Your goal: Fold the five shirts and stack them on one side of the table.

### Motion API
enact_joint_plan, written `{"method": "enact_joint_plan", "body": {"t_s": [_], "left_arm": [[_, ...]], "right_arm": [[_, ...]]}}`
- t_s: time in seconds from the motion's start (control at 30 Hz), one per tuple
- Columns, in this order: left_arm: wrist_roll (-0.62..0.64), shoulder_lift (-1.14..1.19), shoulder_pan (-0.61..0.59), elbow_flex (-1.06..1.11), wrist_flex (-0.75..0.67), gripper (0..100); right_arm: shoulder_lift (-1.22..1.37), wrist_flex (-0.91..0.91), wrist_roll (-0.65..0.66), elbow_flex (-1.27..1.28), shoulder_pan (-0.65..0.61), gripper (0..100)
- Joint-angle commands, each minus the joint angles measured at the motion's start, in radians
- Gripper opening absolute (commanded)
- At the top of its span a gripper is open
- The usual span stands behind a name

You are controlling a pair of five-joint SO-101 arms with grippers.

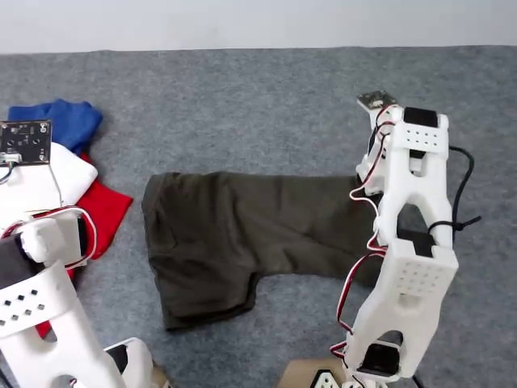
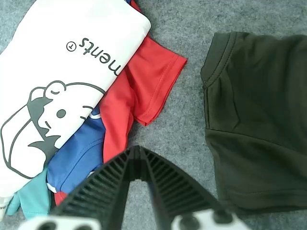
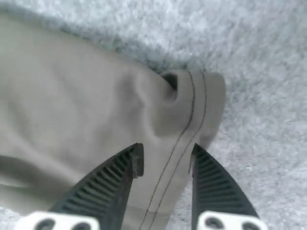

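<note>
A dark olive shirt [image 1: 242, 230] lies partly spread in the middle of the grey table, one sleeve toward the front. My right gripper [image 3: 166, 155] is down at its right-hand end, open, with the stitched hem [image 3: 184, 134] of the shirt between the fingers. A pile at the left edge holds a white printed shirt [image 2: 62, 72] on top, a red shirt [image 2: 144, 86], a blue shirt [image 2: 76, 158] and a teal one [image 2: 33, 203]. My left gripper [image 2: 139, 149] hangs shut above the carpet between the pile and the olive shirt, holding nothing.
The right arm [image 1: 408, 242] stands over the olive shirt's right end and hides it from above. The left arm [image 1: 40, 307] sits at the front left beside the pile. Bare grey carpet [image 1: 266, 105] stretches across the back of the table.
</note>
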Motion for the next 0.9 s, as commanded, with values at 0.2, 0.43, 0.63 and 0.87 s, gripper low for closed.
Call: {"method": "enact_joint_plan", "body": {"t_s": [0.2,0.43,0.63,0.87], "left_arm": [[0.002,-0.012,0.002,-0.002,-0.014,0],[0.002,-0.015,0.003,-0.002,-0.012,0],[0.002,-0.017,0.003,-0.002,-0.009,0],[0.002,-0.015,0.003,-0.002,-0.012,0]], "right_arm": [[0.064,-0.018,-0.031,-0.094,0.021,16.6],[0.116,-0.019,-0.031,-0.13,0.013,13.0],[0.119,-0.022,-0.028,-0.13,0.013,8.9],[0.119,-0.001,-0.026,-0.196,0.015,3.2]]}}
